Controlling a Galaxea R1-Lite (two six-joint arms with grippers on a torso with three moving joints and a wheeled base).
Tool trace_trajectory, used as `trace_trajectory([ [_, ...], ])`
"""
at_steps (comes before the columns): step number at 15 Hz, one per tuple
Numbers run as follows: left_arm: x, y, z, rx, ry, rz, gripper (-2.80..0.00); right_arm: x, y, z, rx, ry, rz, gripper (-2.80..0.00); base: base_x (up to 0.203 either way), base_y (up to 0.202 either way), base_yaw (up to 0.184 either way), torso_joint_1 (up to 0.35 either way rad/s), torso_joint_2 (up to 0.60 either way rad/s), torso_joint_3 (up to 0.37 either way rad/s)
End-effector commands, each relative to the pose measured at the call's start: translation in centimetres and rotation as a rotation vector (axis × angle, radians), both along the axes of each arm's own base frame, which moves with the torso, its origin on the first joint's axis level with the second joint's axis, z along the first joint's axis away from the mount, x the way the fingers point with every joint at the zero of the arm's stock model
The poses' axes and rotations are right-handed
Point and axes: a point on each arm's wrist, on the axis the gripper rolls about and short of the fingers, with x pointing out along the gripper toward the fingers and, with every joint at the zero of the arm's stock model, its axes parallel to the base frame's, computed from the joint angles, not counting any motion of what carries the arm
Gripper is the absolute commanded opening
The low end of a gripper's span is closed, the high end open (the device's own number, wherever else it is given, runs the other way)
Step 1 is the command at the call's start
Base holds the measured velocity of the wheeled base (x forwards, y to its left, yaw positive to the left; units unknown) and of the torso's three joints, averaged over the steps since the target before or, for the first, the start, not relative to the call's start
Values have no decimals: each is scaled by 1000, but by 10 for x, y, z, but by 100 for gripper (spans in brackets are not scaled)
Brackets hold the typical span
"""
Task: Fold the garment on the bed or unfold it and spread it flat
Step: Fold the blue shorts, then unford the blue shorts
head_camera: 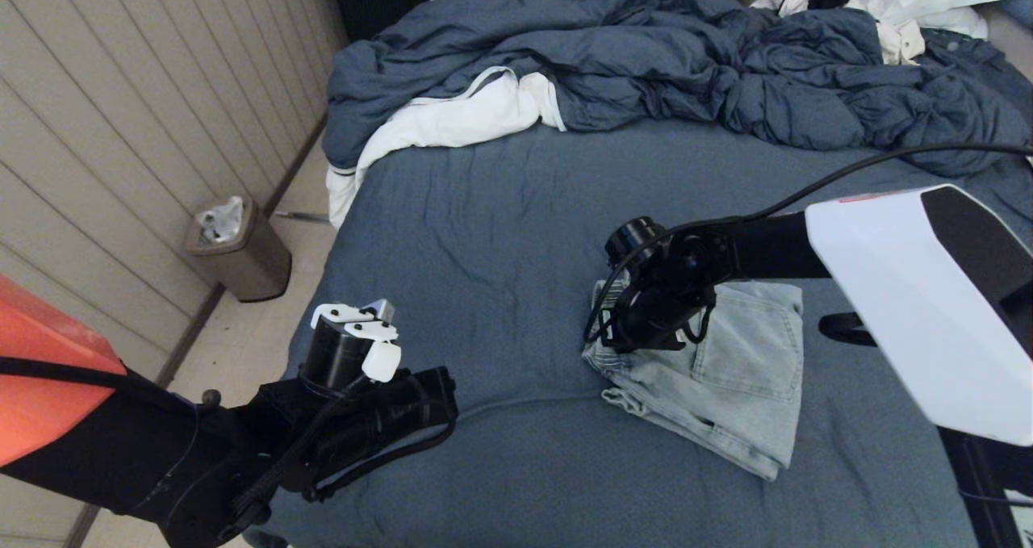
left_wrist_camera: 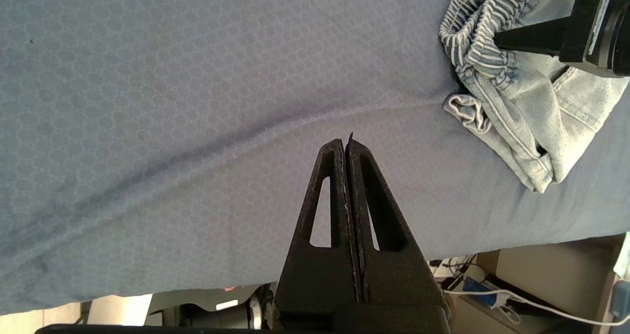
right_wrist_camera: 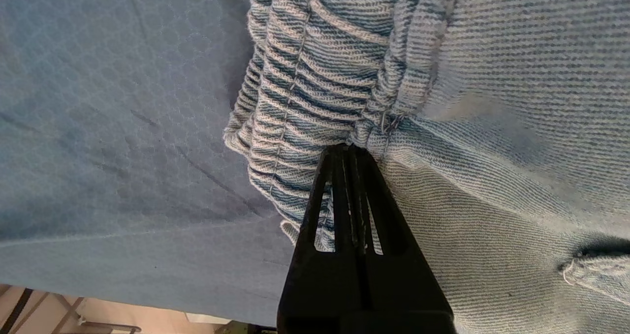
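The right end effector (right_wrist_camera: 350,149) is pinching shut on the shorts (head_camera: 730,370) at the ribbed waistband. To do it well, it should be gripping both layers before lifting slowly. The shorts are lying folded on the bed (head_camera: 484,233), spreading toward five o'clock. The left end effector (left_wrist_camera: 346,144) is hanging closed and empty at nine o'clock.

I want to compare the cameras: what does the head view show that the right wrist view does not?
Only the head view: the puffy dark blue duvet, the white cloth, the brown bin, the left gripper hovering apart. Only the right wrist view: the right gripper, jaws shut on the ribbed waistband. Both: the light blue denim-look shorts on the dark slate-blue bed sheet.
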Motion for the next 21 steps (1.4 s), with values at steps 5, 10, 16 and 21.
trace_trajectory([
  [5, -1, 1, 2, -8, -3, 3, -280, -18, -31, 65, 48, -131, -53, -280, 0, 0, 0, 0, 0, 0],
  [10, -3, 2, 7, -14, -17, 3, -280, -38, -101, 128, 54, -286, -179, -280, 0, 0, 0, 0, 0, 0],
  [16, -21, 44, 72, -75, -183, 73, -280, -137, -130, 190, 88, -431, -187, -280, 0, 0, 0, 0, 0, 0],
  [21, -117, 124, 147, -58, -336, 210, -280, -285, -145, 210, 68, -626, -104, -280, 0, 0, 0, 0, 0, 0],
])
